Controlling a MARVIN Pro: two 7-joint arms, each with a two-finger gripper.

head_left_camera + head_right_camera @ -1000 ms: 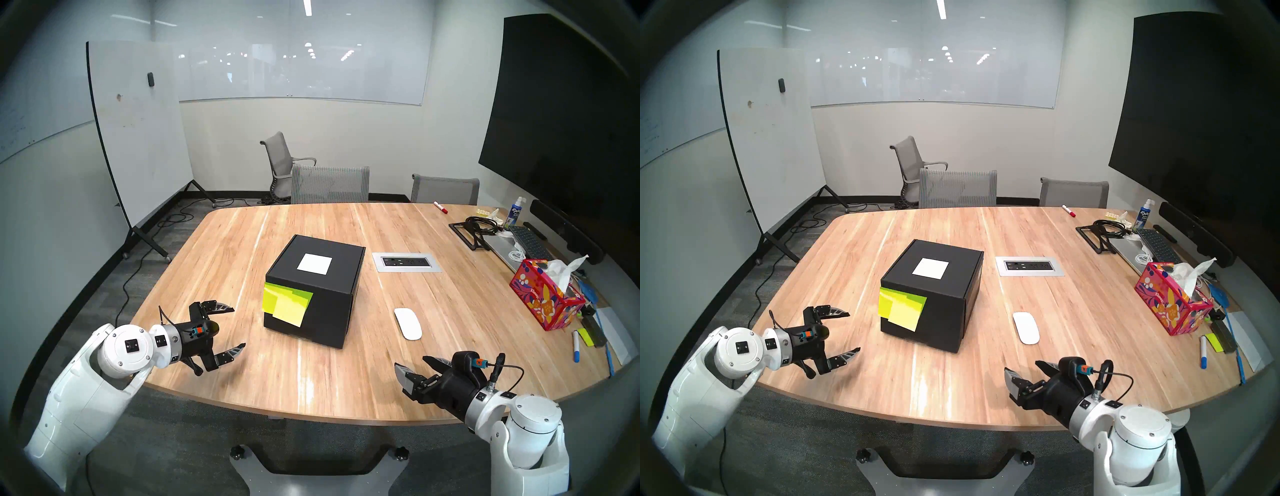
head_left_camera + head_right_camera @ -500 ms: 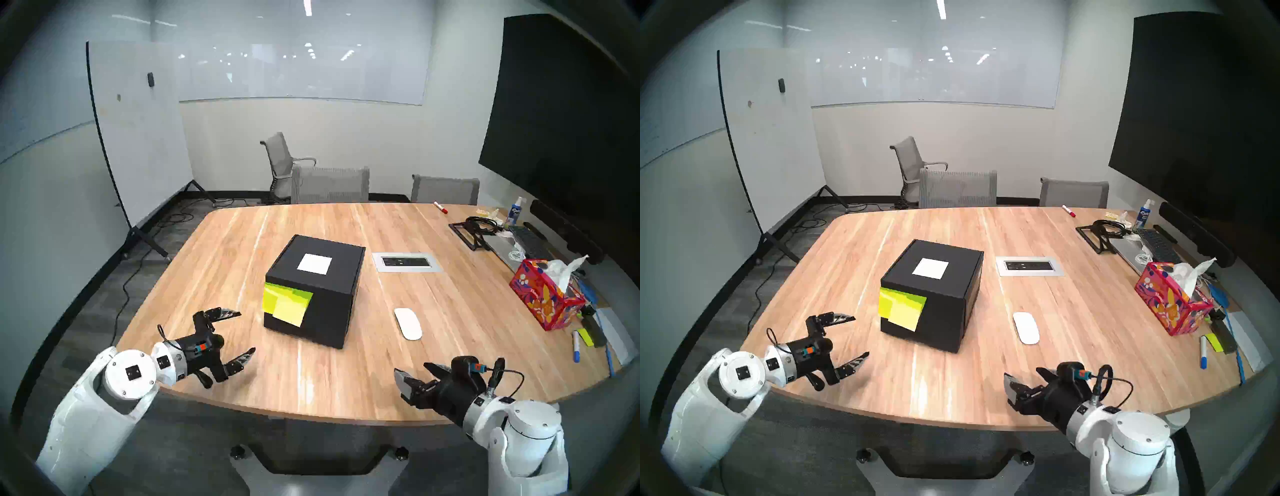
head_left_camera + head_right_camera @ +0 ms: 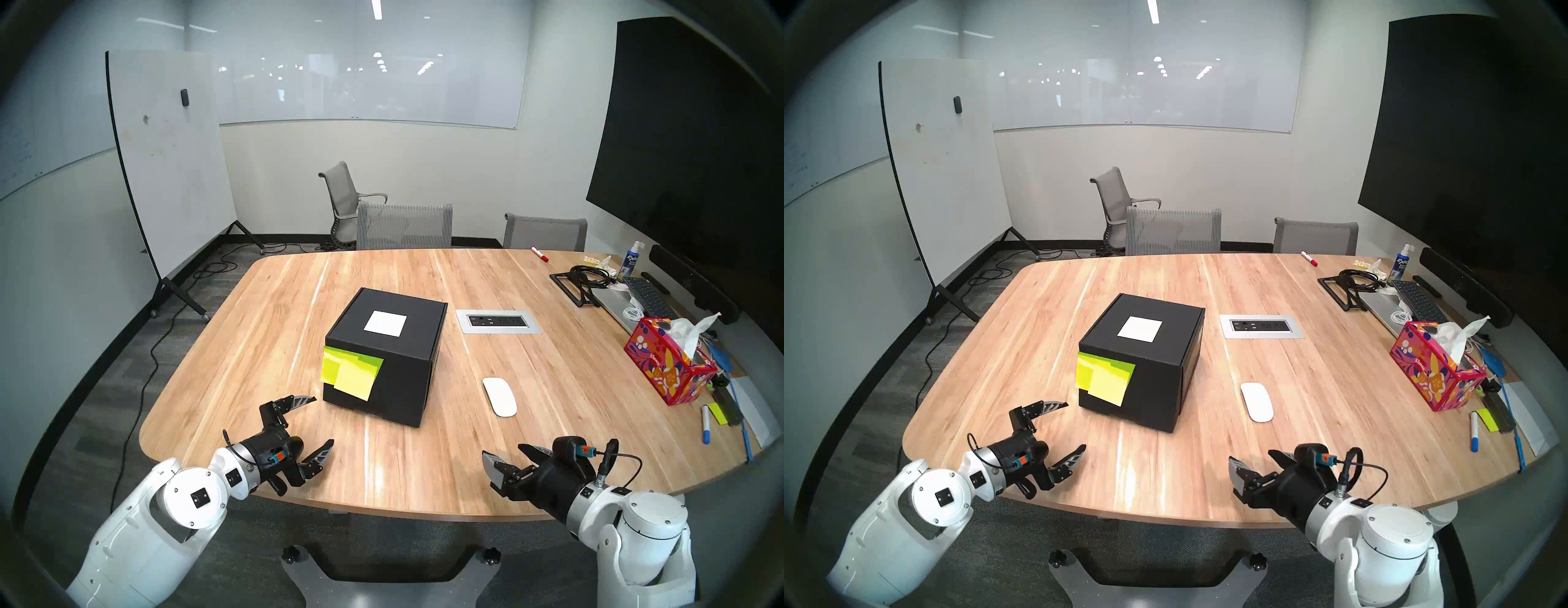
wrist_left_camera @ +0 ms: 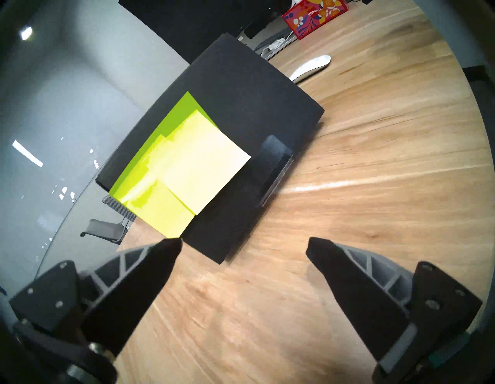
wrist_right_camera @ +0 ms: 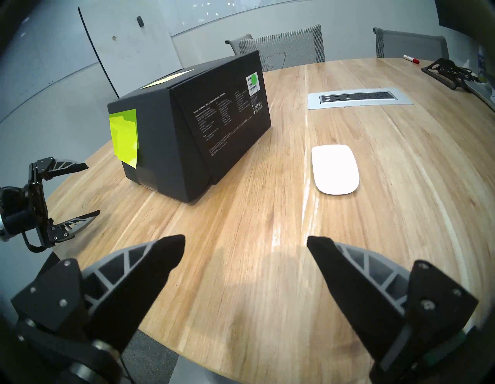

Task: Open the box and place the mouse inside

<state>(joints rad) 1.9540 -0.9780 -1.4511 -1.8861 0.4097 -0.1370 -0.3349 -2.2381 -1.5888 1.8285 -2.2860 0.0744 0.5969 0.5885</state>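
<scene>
The black box (image 3: 384, 356) stands closed mid-table, with a white label (image 3: 385, 323) on its lid and yellow-green sticky notes (image 3: 351, 371) on its front flap. It also shows in the left wrist view (image 4: 241, 88) and the right wrist view (image 5: 187, 128). The white mouse (image 3: 500, 396) lies flat on the table to the box's right, also in the right wrist view (image 5: 334, 169). My left gripper (image 3: 324, 420) is open and empty, just in front of the box's front-left corner. My right gripper (image 3: 505, 452) is open and empty, near the front edge, short of the mouse.
A red floral tissue box (image 3: 670, 365) stands at the right edge with pens and clutter (image 3: 717, 414). A power outlet plate (image 3: 498, 321) is set into the wooden table (image 3: 275, 305) behind the mouse. A laptop stand (image 3: 579, 282) and keyboard (image 3: 647, 295) are far right.
My left gripper has moved right and toward the box's front, staying open. The right gripper has barely shifted. Box and mouse have not moved.
</scene>
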